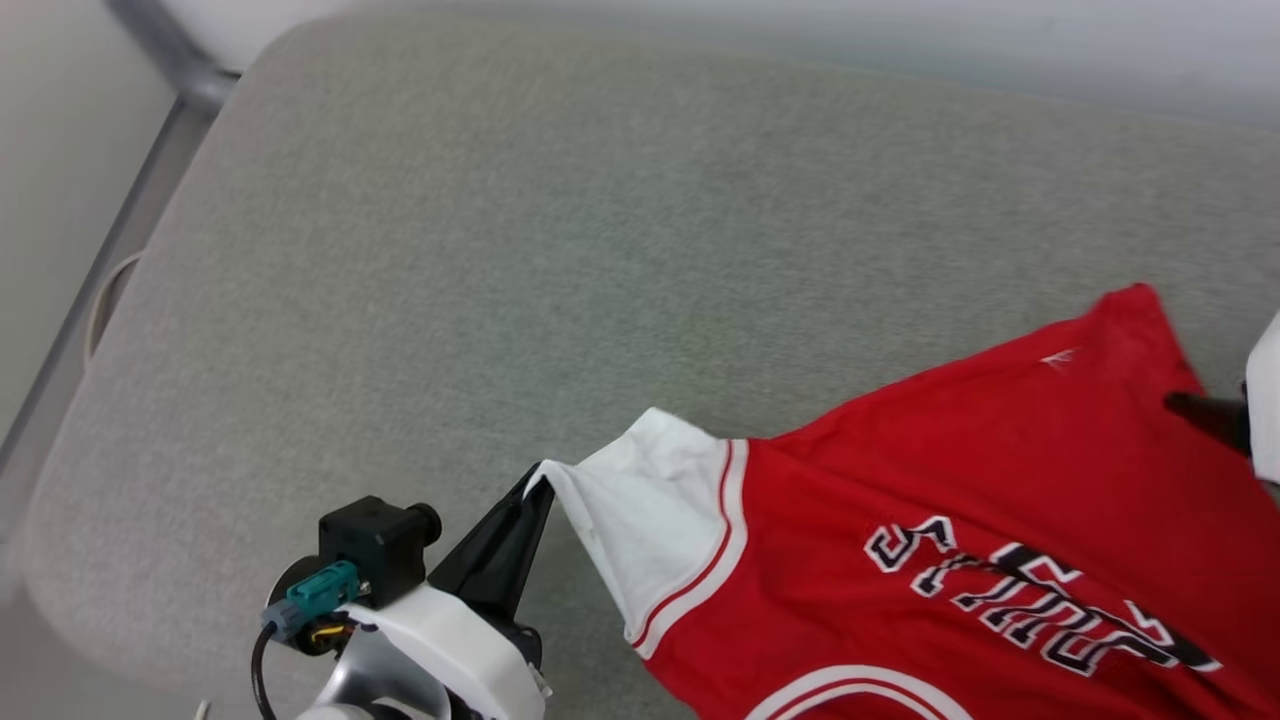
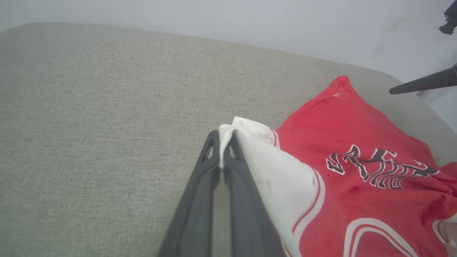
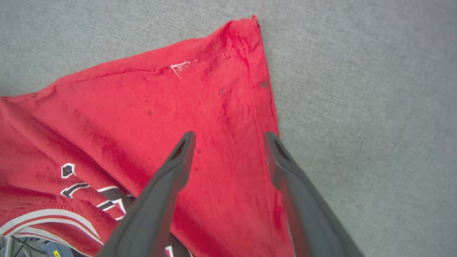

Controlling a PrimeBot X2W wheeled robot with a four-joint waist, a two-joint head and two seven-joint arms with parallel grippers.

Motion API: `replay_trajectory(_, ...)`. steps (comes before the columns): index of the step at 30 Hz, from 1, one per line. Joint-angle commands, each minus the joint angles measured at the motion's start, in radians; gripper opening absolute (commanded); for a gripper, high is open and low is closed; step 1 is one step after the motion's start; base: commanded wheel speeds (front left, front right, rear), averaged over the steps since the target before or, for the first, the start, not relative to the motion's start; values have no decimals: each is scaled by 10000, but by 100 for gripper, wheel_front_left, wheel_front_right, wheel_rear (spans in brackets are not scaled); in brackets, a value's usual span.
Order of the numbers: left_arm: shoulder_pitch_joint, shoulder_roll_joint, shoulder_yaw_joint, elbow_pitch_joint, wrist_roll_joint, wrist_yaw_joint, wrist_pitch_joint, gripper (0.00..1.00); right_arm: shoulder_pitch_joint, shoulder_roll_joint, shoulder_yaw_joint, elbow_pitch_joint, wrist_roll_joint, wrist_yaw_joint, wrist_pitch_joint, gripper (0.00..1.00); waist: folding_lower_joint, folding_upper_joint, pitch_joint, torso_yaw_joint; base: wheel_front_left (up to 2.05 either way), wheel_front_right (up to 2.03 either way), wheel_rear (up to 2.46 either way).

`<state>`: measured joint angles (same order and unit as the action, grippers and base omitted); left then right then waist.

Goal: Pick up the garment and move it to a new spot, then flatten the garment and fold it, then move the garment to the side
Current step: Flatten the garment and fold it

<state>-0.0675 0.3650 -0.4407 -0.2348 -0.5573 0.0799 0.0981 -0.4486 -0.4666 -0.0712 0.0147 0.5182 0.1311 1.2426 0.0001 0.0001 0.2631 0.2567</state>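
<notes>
The garment [image 1: 960,500], a red jersey with a white sleeve and black white-outlined lettering, lies at the lower right of a grey cushion [image 1: 560,250]. My left gripper [image 1: 535,487] is shut on the tip of the white sleeve [image 2: 257,157], pulling it out to the left; the left wrist view shows cloth pinched between the fingers [image 2: 214,167]. My right gripper [image 3: 229,137] hovers open over the garment's far red corner [image 3: 246,32], with one finger on each side of the hem. One dark finger [image 1: 1200,412] of it shows at the head view's right edge.
The cushion stretches wide and bare to the left and back of the garment. Its rounded left edge drops to a pale floor, where a grey metal bar [image 1: 170,60] runs. A pale wall [image 2: 250,21] lies behind the cushion.
</notes>
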Motion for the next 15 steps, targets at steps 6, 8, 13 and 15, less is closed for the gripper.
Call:
replay_trajectory(6,-335,-253,-78,178,-77,-110,-260,0,-1192,117,-57,1269,-1000,-8,186,100,-1,-1,995,973,0,0,0)
replay_trajectory(8,-435,-347,-142,257,-102,-186,-353,0,-1443,78,-67,1599,-1275,-8,163,100,-1,-1,1173,1129,0,0,0)
replay_trajectory(13,-616,-489,-243,477,-147,-338,-508,0,-1765,37,-94,2191,-1706,-8,-12,100,-1,-1,1482,1414,0,0,0)
replay_trajectory(15,-664,-525,-268,569,-172,-353,-562,0,-1747,-2,11,2416,-1766,-8,-46,100,-1,-1,1553,1501,0,0,0)
